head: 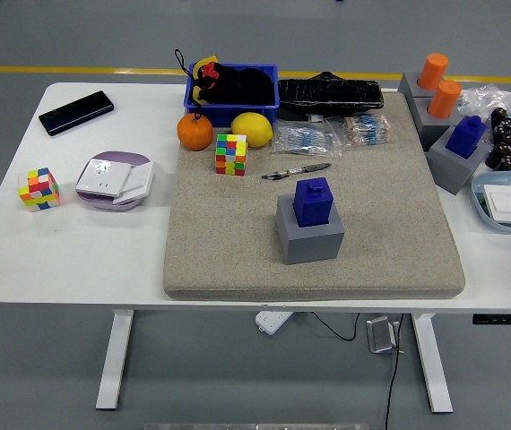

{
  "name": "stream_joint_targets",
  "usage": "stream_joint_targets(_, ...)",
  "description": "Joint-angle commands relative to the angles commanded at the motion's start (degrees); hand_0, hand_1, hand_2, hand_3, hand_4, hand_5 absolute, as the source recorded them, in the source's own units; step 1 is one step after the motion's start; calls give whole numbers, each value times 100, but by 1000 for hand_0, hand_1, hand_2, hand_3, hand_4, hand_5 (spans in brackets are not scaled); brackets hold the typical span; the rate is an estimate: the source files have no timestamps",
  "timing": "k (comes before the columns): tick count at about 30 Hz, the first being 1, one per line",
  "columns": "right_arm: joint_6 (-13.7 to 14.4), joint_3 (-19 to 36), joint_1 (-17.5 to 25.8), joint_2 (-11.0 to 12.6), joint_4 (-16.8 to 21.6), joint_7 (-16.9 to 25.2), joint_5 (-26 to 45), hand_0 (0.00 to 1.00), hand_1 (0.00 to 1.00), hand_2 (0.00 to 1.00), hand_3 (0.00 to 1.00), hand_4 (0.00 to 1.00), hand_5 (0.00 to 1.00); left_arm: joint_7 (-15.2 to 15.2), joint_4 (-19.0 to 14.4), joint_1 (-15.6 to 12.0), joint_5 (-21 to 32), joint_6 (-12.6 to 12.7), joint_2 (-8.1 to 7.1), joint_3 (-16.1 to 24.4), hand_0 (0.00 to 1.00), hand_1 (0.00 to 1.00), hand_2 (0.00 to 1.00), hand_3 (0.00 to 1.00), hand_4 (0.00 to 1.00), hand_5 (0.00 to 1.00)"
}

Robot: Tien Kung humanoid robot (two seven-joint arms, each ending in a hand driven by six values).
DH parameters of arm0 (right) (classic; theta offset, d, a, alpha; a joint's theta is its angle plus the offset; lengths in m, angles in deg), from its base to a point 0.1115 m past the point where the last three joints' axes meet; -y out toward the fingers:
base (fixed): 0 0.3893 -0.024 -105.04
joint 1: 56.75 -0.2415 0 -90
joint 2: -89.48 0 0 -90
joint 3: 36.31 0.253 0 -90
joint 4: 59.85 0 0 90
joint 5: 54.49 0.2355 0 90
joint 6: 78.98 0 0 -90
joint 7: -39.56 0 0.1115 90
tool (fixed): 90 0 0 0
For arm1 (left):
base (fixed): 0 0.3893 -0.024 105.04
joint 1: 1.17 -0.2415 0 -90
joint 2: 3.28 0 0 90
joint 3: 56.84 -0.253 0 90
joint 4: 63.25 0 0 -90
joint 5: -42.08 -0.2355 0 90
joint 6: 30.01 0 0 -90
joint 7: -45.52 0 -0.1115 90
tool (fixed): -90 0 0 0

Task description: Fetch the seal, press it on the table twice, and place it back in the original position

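A blue seal [314,201] stands upright on a grey block [309,229] in the middle of the grey felt mat [238,242]. A second blue seal [466,136] sits on another grey block [451,167] at the mat's right edge. Two orange seals [438,84] stand on grey blocks at the back right. Neither robot hand is in view.
A pen [295,170], colour cube [231,154], orange [194,132], lemon [252,129] and blue bin [232,92] lie at the mat's back. A phone [76,112], a second cube [38,188] and a plate with white cards [114,177] are on the left. A blue dish [506,201] sits right.
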Motion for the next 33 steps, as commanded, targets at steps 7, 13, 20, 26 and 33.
stream_joint_targets(7,-112,388,120,-81,150,-238,-157,813,782,778,732,998,438,8,-12,-10,-22,8,-15,-24,723,696,684,755,696,295)
stream_joint_targets(13,-149,498,200,-127,222,-349,-280,813,780,776,731,985,418,12,-6,-15,-23,15,-25,-53,723,695,684,755,695,296)
stream_joint_targets(20,-162,427,266,-159,286,-403,-284,809,779,776,730,974,407,16,-17,-1,-40,1,-4,-56,723,695,683,754,694,296)
stream_joint_targets(26,-169,425,304,-228,297,-442,-289,805,767,768,728,958,388,8,-22,10,-44,10,-20,-92,722,695,683,754,691,294)
stream_joint_targets(33,-161,355,267,-253,302,-481,-304,802,759,756,720,940,371,6,-27,40,-36,9,-46,-41,722,695,683,754,683,290)
